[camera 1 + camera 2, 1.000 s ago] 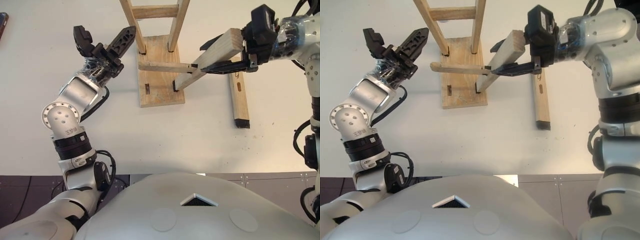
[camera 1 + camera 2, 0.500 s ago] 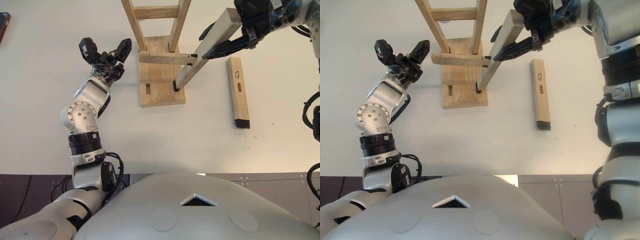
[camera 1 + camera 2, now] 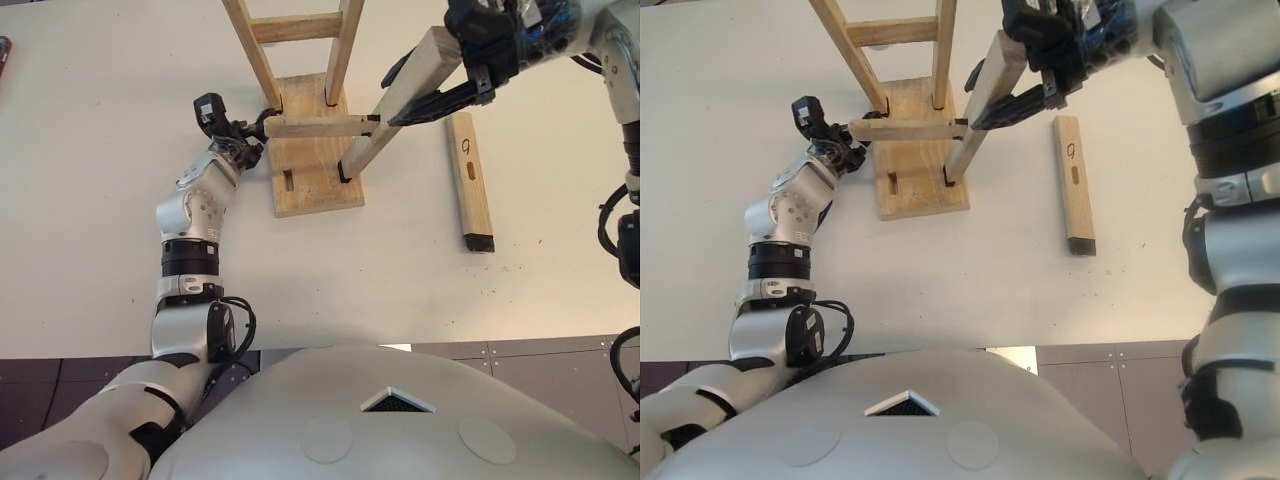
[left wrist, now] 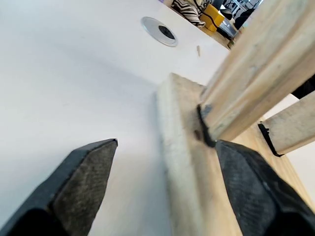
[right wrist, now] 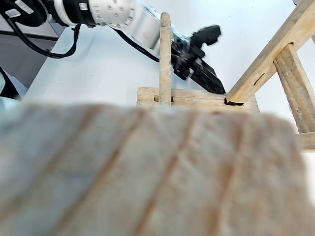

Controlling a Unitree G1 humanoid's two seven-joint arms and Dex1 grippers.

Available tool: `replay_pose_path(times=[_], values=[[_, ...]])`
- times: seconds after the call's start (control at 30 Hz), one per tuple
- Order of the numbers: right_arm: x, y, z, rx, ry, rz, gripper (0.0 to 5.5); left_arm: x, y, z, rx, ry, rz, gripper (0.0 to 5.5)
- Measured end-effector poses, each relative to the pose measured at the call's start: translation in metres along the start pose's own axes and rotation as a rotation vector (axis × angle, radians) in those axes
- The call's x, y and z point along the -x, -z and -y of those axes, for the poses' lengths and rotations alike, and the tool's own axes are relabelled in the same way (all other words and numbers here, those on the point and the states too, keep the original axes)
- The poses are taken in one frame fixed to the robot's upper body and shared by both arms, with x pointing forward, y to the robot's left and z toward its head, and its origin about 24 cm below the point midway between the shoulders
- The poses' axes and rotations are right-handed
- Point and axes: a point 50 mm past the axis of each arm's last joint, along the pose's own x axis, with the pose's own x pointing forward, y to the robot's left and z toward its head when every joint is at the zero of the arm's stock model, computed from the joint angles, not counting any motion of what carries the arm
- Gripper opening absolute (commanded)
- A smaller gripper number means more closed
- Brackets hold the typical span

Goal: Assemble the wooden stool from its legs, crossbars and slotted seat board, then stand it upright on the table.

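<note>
Where the head camera looks down on the white table (image 3: 120,230), the seat board (image 3: 312,195) lies flat in the upper middle of the frame; two upright legs (image 3: 248,45) stand in its far slots, joined by a rung (image 3: 295,27) near the top edge; my right gripper (image 3: 392,98), at the upper right, is clamped on the slanted leg (image 3: 365,150), one finger on each side of it; that leg's lower end sits at a slot by the board's right edge; a crossbar (image 3: 320,127) runs level from the slanted leg leftwards to my left gripper (image 3: 258,135), which sits at the board's left edge; whether it touches the crossbar I cannot tell; a loose leg (image 3: 472,180) lies flat on the table to the right of the board, well apart from it.

From my left wrist, both dark fingers (image 4: 78,187) stand spread with nothing gripped; the seat board's edge lies between them; one upright leg rises from its slot just beside one finger; a round grommet (image 4: 160,32) sits in the table beyond.

From my right wrist, the slanted leg is a close blur of grain; past it the crossbar reaches to the seat board, with my left gripper just beside it and the upright legs near.
</note>
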Motion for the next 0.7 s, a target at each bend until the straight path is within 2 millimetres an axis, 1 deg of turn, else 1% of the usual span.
replay_pose_path(times=[0.1,0.2,0.3,0.4,0.7], values=[[-0.005,-0.004,-0.004,0.030,0.000,-0.006,2.05,-0.012,0.001,0.009,-0.032,0.043,-0.021,2.98],[-0.008,-0.009,-0.007,0.043,0.000,-0.021,2.05,-0.015,0.002,0.008,-0.056,0.060,-0.027,2.67],[-0.016,-0.003,-0.010,0.031,0.018,-0.054,2.05,-0.018,0.004,0.013,-0.087,0.090,-0.033,2.56],[-0.016,-0.002,-0.010,0.018,0.024,-0.062,2.05,-0.019,0.005,0.014,-0.095,0.103,-0.034,2.46],[-0.016,0.000,-0.004,0.001,0.014,-0.050,2.05,-0.022,0.005,0.015,-0.109,0.113,-0.038,2.43]])
